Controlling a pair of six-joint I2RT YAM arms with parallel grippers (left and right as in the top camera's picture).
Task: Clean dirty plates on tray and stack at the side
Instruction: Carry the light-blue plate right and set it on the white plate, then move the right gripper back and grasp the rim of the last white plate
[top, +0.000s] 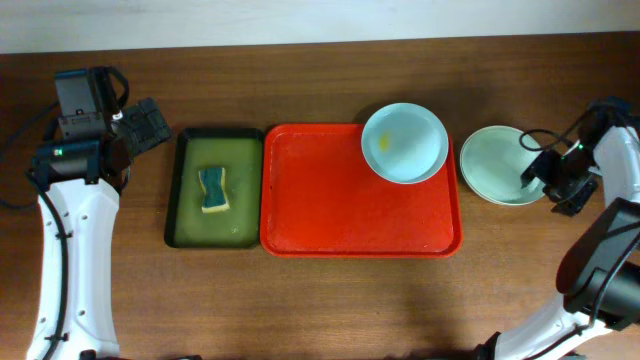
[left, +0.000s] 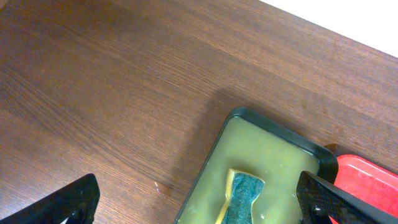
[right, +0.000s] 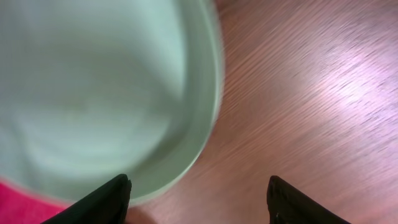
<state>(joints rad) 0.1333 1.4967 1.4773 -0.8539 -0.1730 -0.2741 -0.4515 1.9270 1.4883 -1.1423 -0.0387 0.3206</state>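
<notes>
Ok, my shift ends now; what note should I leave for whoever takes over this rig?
Left hand: open, empty, above the table by the dark green rectangular basin holding the blue-and-yellow sponge.
Right hand: open, empty, at the round pale mint-green plate, set on the table right of the flat red plastic tray; no smear visible.
To do: round pale blue plate on the tray, yellow smear showing.
No third plate visible.

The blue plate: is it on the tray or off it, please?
On it: the blue plate lies in the back right corner of the tray, its rim overhanging the far edge.
</notes>
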